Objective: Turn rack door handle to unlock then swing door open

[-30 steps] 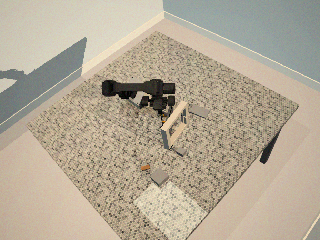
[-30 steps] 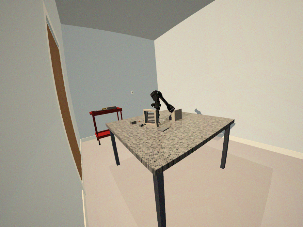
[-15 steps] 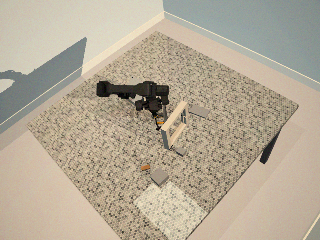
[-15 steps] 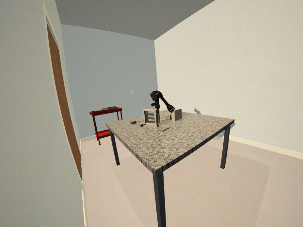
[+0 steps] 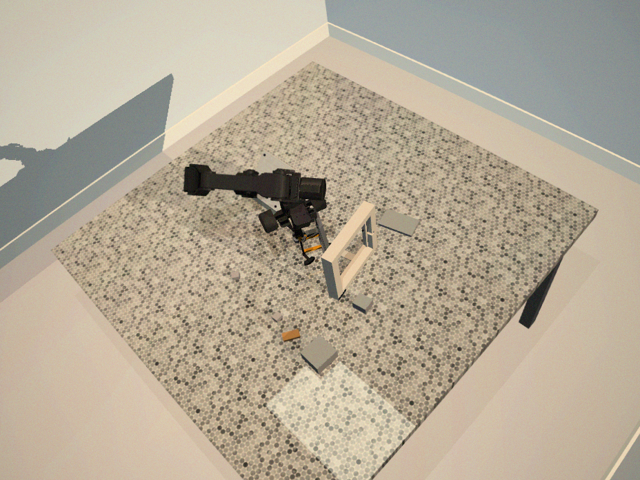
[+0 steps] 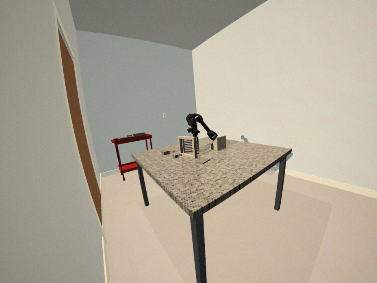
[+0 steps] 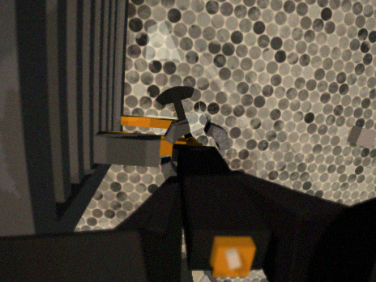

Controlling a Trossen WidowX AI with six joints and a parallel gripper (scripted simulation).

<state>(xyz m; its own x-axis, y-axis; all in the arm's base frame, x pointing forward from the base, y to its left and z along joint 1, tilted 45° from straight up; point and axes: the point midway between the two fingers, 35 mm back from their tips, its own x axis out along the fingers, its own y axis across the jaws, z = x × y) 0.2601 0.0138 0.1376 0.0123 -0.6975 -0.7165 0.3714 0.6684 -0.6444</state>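
Observation:
The cream rack frame stands upright on the table. Its dark slatted door stands partly open, swung out from the frame toward the arm; it fills the left of the wrist view. Orange bars and a grey block join the door to the handle. A black stem with a curved foot reaches below the fingertips. My gripper is shut on the handle, whose gripped part is mostly hidden by the fingers. The handle's exact turn is unclear.
A flat grey plate lies behind the frame. A small grey block lies near its post. Farther off are a larger grey block, an orange block and two small pale cubes.

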